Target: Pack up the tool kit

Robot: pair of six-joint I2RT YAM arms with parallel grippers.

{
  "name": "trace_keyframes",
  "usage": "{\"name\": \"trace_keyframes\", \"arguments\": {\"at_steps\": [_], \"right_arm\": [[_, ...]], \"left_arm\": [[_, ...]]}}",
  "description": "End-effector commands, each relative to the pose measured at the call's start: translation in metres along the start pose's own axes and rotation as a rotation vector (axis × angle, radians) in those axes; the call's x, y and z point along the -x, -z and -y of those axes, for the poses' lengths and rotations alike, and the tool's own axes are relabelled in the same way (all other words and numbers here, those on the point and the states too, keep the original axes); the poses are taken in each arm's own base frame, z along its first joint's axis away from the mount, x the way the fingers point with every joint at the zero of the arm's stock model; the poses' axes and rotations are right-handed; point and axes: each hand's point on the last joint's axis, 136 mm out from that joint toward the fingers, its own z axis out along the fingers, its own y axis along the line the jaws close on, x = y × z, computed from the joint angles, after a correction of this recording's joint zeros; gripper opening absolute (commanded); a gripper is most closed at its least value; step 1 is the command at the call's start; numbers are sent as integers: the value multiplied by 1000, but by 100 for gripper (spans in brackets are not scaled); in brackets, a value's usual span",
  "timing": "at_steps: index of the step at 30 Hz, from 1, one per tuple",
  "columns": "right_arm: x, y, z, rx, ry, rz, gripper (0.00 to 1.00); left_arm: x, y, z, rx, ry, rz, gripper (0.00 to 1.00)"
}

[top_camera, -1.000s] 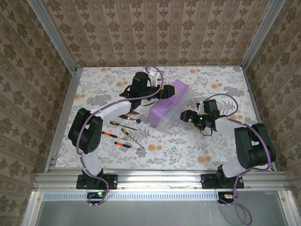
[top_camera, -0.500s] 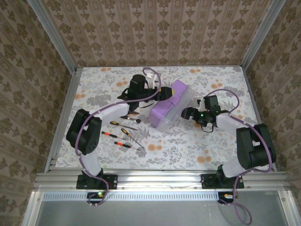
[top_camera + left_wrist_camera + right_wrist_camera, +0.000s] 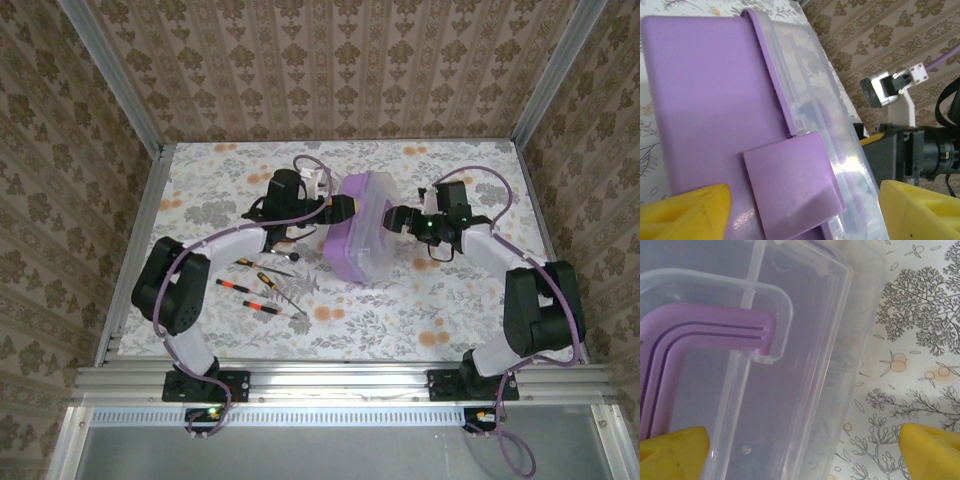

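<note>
Purple box (image 3: pixel 356 246) gripped by left tool (image 3: pixel 347 208), right tool (image 3: pixel 391 218) open, screwdrivers (image 3: pixel 233 286) visible overhead

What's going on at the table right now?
The left gripper has the tool kit box between its fingers and appears to hold it tipped on its side, with the clear lid facing the right gripper. The right gripper is open, close to the lid and its purple handle, gripping nothing. The screwdrivers lie loose on the table left of the box, not yet packed.
</note>
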Motion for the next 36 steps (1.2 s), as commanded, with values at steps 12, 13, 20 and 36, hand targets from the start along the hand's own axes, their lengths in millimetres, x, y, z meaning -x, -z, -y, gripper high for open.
{"name": "trace_keyframes", "arguments": {"at_steps": [12, 13, 20, 36], "right_arm": [[10, 4, -4, 43, 15, 29, 100], [11, 8, -1, 29, 8, 34, 100], [16, 18, 18, -16, -12, 44, 100], [13, 12, -5, 229, -45, 69, 98]], "left_arm": [[-17, 5, 10, 24, 1, -94, 78], [-16, 5, 10, 26, -3, -96, 78], [-14, 3, 14, 37, -22, -113, 78], [-12, 2, 14, 151, -96, -203, 78]]}}
